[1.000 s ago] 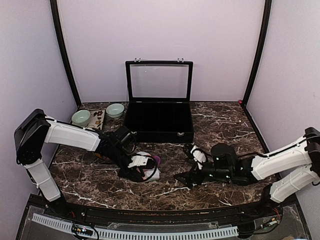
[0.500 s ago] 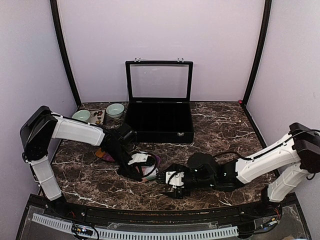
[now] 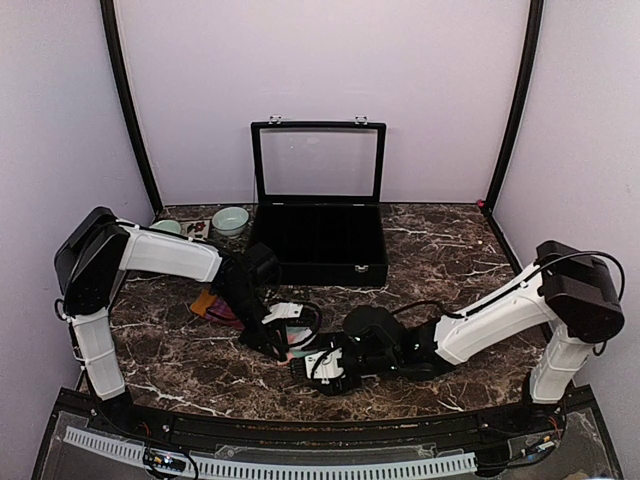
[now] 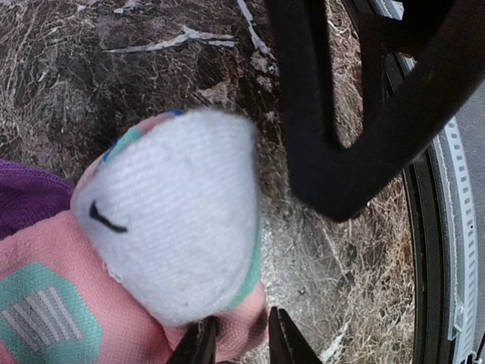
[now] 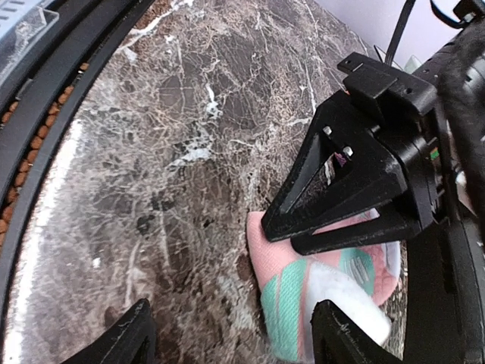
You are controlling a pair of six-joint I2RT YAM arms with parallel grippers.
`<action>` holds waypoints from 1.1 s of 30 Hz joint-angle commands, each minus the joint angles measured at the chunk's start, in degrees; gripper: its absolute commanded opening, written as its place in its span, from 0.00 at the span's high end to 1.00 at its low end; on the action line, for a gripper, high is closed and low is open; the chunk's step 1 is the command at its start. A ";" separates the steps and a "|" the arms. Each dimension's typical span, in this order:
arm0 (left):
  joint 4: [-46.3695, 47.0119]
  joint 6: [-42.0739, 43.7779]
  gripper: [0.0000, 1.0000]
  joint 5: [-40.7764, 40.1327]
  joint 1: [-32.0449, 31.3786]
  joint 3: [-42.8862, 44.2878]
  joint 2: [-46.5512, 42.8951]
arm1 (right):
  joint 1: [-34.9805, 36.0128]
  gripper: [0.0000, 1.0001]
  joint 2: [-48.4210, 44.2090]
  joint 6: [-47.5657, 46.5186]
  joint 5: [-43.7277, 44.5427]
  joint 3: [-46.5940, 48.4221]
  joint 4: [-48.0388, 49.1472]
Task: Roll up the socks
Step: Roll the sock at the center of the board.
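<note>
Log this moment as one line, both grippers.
left gripper: part open at salmon-pink sock | right gripper: open, close to that sock | maroon sock: beside the salmon-pink one

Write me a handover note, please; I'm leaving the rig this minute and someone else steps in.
Left gripper: part open at the salmon-pink fabric sock with mint and white patches.
Right gripper: open, close beside that sock.
Maroon fabric sock with orange cuff: lying on the dark marble table, towards the left arm's side.
Done: pink sock reached.
Left: the rolling; no roll shows.
</note>
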 commanded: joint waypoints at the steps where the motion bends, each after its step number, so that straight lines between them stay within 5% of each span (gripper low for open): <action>1: -3.91 0.00 0.73 -7.42 -0.20 -2.10 4.77 | -2.17 0.32 3.33 -2.11 -1.94 3.85 2.41; 20: -3.94 0.38 0.73 -8.12 -0.21 -2.61 4.53 | -6.70 0.42 10.89 -3.01 -4.41 6.36 -0.08; 27: -4.15 0.45 0.73 -8.21 -0.15 -3.08 3.64 | -7.69 0.57 15.52 -0.71 -6.89 8.23 -2.60; 33: -4.24 1.12 0.72 -8.63 -0.17 -4.04 2.86 | -7.70 0.58 19.28 -0.10 -7.01 8.40 -1.92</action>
